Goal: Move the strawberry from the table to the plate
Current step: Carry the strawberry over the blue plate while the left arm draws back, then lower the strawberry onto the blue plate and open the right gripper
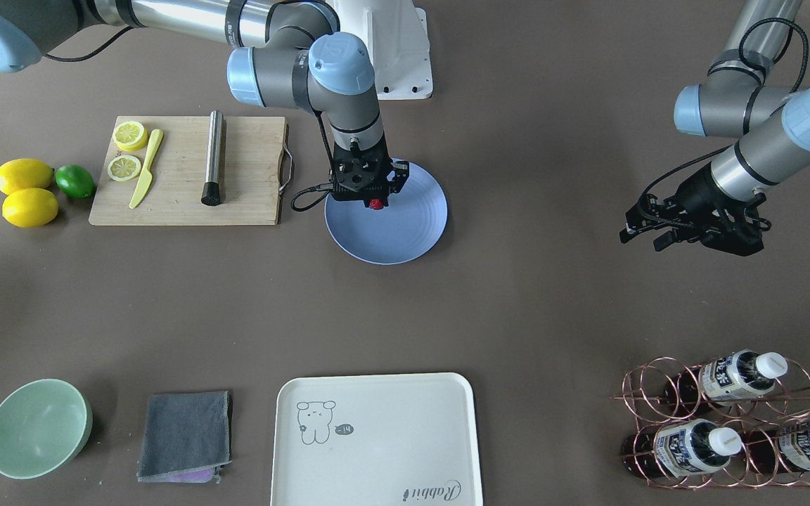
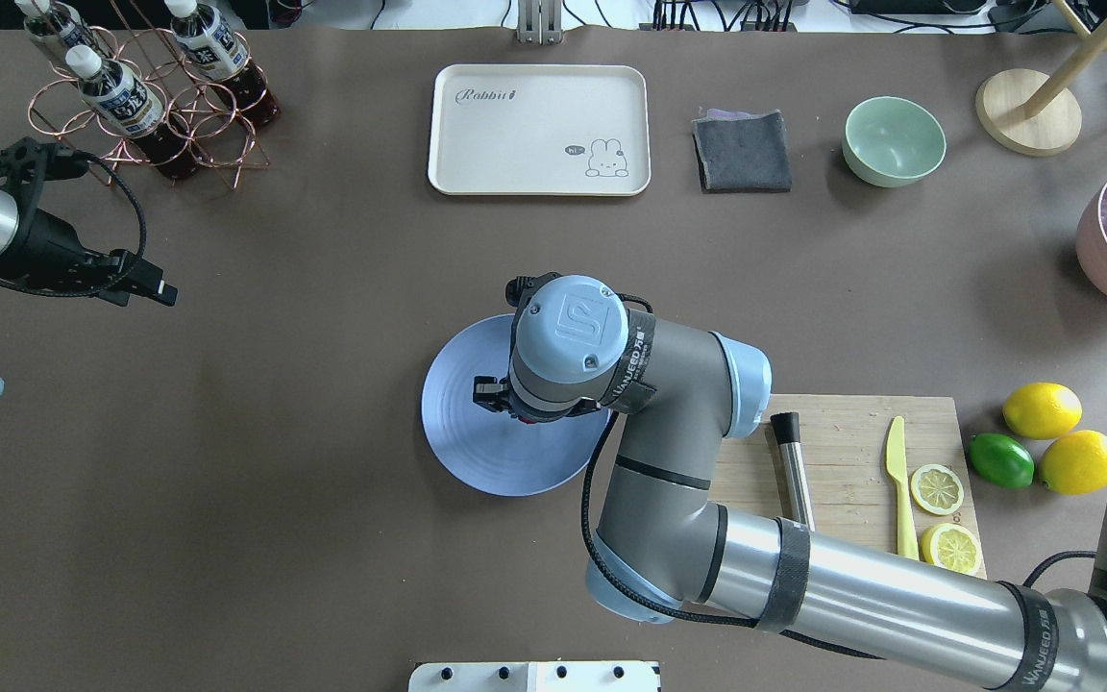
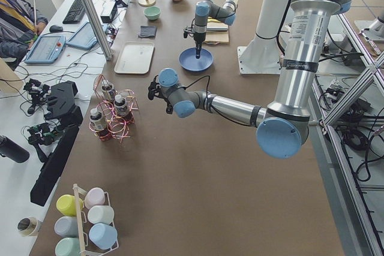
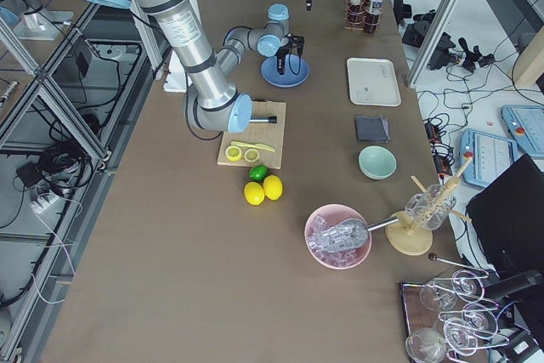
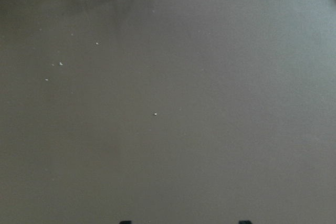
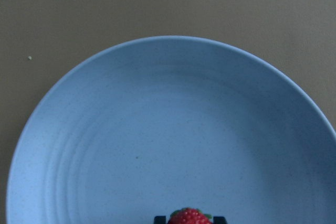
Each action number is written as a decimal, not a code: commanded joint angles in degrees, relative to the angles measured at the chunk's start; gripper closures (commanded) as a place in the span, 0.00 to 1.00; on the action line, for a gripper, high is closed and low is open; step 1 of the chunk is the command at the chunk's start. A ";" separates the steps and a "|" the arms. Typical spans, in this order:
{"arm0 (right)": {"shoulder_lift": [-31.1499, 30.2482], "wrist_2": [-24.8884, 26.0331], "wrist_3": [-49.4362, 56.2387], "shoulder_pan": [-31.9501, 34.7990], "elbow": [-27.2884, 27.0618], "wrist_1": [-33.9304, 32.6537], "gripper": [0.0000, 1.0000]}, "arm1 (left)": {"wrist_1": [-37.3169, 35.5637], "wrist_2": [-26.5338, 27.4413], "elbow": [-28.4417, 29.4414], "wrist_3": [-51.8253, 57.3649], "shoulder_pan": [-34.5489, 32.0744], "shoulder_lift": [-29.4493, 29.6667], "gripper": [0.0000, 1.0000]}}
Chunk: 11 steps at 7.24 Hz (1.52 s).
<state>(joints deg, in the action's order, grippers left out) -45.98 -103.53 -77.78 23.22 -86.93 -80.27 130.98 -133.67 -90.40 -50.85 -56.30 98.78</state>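
A small red strawberry (image 1: 376, 204) is pinched in my right gripper (image 1: 375, 201), which points straight down over the periwinkle-blue plate (image 1: 408, 235). The right wrist view has the strawberry (image 6: 190, 217) at its bottom edge between the dark fingertips, above the plate (image 6: 157, 129); whether it touches the plate I cannot tell. From overhead, the right wrist hides the berry over the plate (image 2: 477, 457). My left gripper (image 1: 647, 237) hovers open and empty over the bare table (image 1: 531, 309), far from the plate.
A wooden cutting board (image 1: 250, 176) with lemon halves, a yellow knife and a steel muddler lies beside the plate. Two lemons (image 1: 25, 193) and a lime lie past it. A green bowl (image 1: 38, 427), grey cloth (image 1: 185, 436), cream tray (image 1: 377, 439) and bottle rack (image 1: 728, 422) line the operators' edge.
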 commanded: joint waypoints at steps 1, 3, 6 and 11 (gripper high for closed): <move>0.97 0.78 -0.35 -0.11 1.05 0.03 1.00 | 0.06 -0.01 0.05 0.05 -0.04 -0.17 0.25; 2.12 0.79 -0.53 -0.11 2.81 0.03 1.00 | 0.06 -0.01 0.05 0.05 -0.04 -0.17 0.24; 2.12 0.70 -0.44 -0.02 2.64 0.03 0.00 | -0.11 0.08 -0.04 -0.04 -0.04 -0.08 0.22; -15.16 -16.75 25.84 23.03 -19.67 -12.88 0.00 | -12.43 -4.13 -3.62 14.66 -12.13 -2.01 0.16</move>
<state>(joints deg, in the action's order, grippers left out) -55.74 -114.68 -62.57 38.26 -101.88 -89.96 125.45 -135.72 -92.28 -43.97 -63.75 97.21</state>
